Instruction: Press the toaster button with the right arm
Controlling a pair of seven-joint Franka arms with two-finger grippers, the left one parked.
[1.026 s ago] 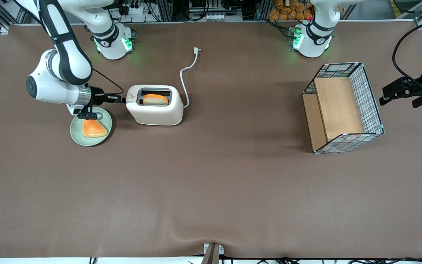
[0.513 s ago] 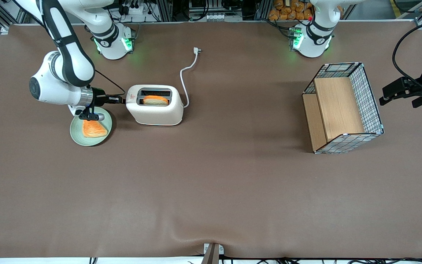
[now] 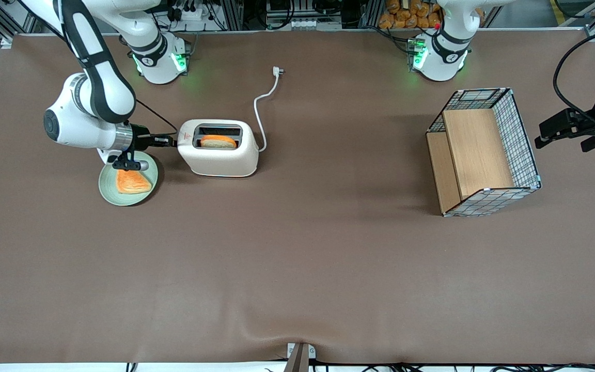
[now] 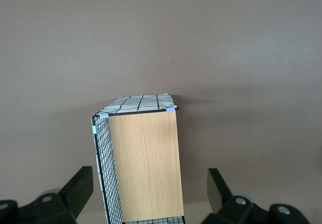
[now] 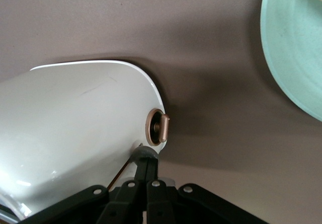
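Observation:
The cream-white toaster (image 3: 220, 155) stands on the brown table with a bread slice (image 3: 218, 141) in its top slot. My right arm's gripper (image 3: 169, 139) slants downward, fingers shut together, its tips against the toaster's narrow end. In the right wrist view the shut gripper's small grey fingertips are at the toaster's (image 5: 75, 118) end, just beside a round bronze dial (image 5: 157, 127). The gripper holds nothing.
A green plate (image 3: 107, 190) with a toast piece (image 3: 132, 182) lies under my wrist, nearer the camera than the gripper. The plate (image 5: 292, 58) also shows in the right wrist view. The toaster's white cord (image 3: 259, 111) and plug (image 3: 277, 71) run away from the camera. A wire basket (image 3: 483, 152) stands toward the parked arm's end.
My right arm's wrist and elbow have shifted a little toward the toaster. The gripper tips stay at the toaster's narrow end. The toaster has not moved.

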